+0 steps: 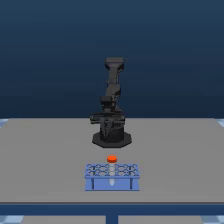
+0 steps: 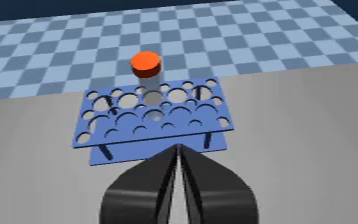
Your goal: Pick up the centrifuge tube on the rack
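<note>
The gripper (image 2: 179,150), fingers pressed together and empty, hovers short of the rack (image 2: 113,135); the tube (image 2: 146,70) stands upright in it, not yet grasped.

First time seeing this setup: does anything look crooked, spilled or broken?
Nothing stands out. The orange-capped tube stands upright in the blue rack, which sits flat on the grey table. The claw is closed and empty.
</note>
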Action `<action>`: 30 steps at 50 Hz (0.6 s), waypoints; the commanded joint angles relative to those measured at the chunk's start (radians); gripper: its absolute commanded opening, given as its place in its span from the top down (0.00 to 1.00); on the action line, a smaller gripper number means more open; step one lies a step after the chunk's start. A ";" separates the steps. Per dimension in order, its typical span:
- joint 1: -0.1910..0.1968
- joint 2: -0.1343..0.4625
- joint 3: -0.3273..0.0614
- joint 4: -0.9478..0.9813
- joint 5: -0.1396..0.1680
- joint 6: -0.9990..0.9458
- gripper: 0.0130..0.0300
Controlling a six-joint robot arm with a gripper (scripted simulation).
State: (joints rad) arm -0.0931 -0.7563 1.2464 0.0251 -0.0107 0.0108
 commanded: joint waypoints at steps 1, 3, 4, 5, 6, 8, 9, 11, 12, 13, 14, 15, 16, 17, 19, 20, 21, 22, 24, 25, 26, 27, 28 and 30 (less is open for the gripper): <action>0.000 0.000 0.000 0.000 0.000 0.000 0.00; 0.000 0.000 0.000 0.000 0.000 0.000 0.00; 0.000 0.000 0.000 0.000 0.000 0.000 0.00; 0.000 0.000 0.000 0.000 0.000 0.000 0.00; 0.000 0.000 0.000 0.000 0.000 0.000 0.00; 0.000 0.000 0.000 0.000 0.000 0.000 0.00; 0.000 0.000 0.000 0.000 0.000 0.000 0.00; 0.000 0.000 0.000 0.000 0.000 0.000 0.00; 0.000 0.000 0.000 0.000 0.000 0.000 0.00; 0.000 0.000 0.000 0.000 0.000 0.000 0.00; 0.000 0.000 0.000 0.000 0.000 0.000 0.00; 0.000 0.000 0.000 0.000 0.000 0.000 0.00; 0.000 0.000 0.000 0.000 0.000 0.000 0.00; 0.000 0.000 0.000 0.000 0.000 0.000 0.00; 0.000 0.000 0.000 0.000 0.000 0.000 0.00; 0.000 0.000 0.000 0.000 0.000 0.000 0.00; 0.000 0.000 0.000 0.000 0.000 0.000 0.00; 0.000 0.000 0.000 0.000 0.000 0.000 0.00; 0.000 0.000 0.000 0.001 0.000 -0.001 0.00; 0.000 0.000 0.000 0.001 0.000 -0.001 0.00; 0.000 0.002 -0.001 0.004 -0.001 -0.004 0.00; 0.000 0.002 -0.001 0.004 -0.001 -0.004 0.00; 0.001 0.004 -0.002 0.009 -0.002 -0.009 0.00; 0.001 0.004 -0.002 0.009 -0.002 -0.009 0.00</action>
State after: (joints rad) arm -0.0925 -0.7536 1.2452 0.0312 -0.0115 0.0049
